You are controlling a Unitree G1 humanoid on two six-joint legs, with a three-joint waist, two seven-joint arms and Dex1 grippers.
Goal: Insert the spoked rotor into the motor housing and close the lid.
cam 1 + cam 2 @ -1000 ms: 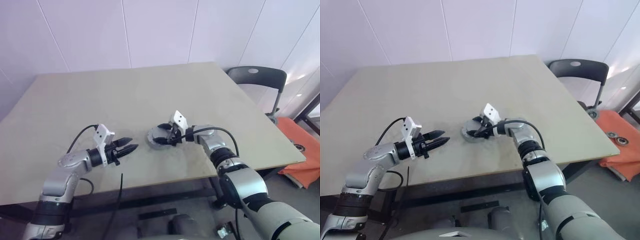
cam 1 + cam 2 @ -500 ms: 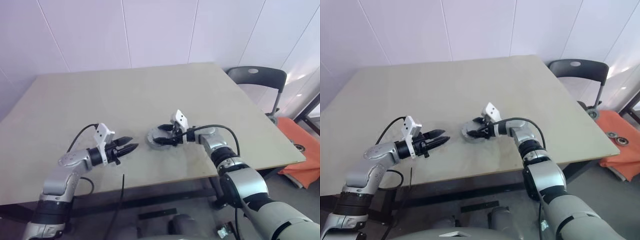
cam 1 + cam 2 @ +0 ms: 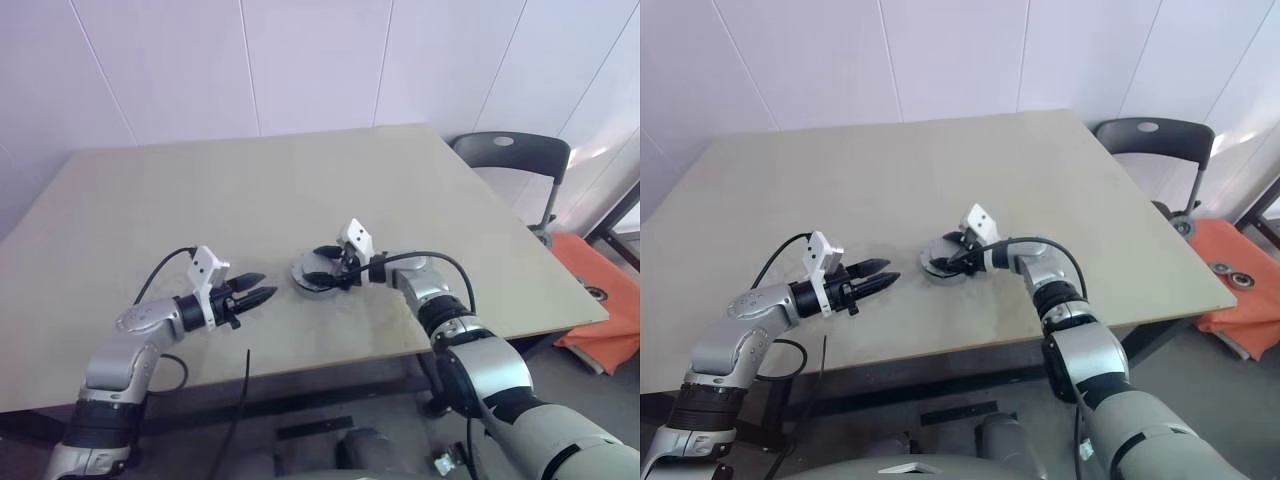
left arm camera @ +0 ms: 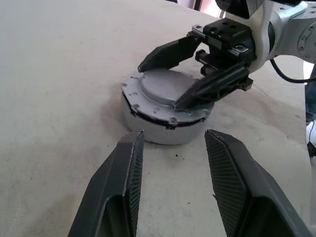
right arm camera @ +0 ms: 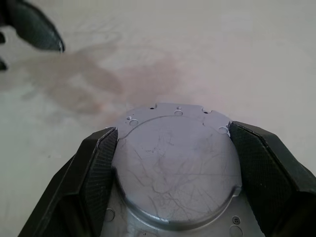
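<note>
Left wrist view shows the short round silvery motor housing [image 4: 163,129] sitting on the beige table [image 4: 59,74], capped by the dark grey round lid [image 4: 160,94] with its lighter, notched rim. The right gripper [image 4: 195,74] reaches over it from the right, its two black fingers [image 4: 215,85] spread wide and resting against opposite edges of the lid's raised centre. The left gripper [image 3: 255,289] hangs just left of the housing, apart from it, jaws half parted and empty.
</note>
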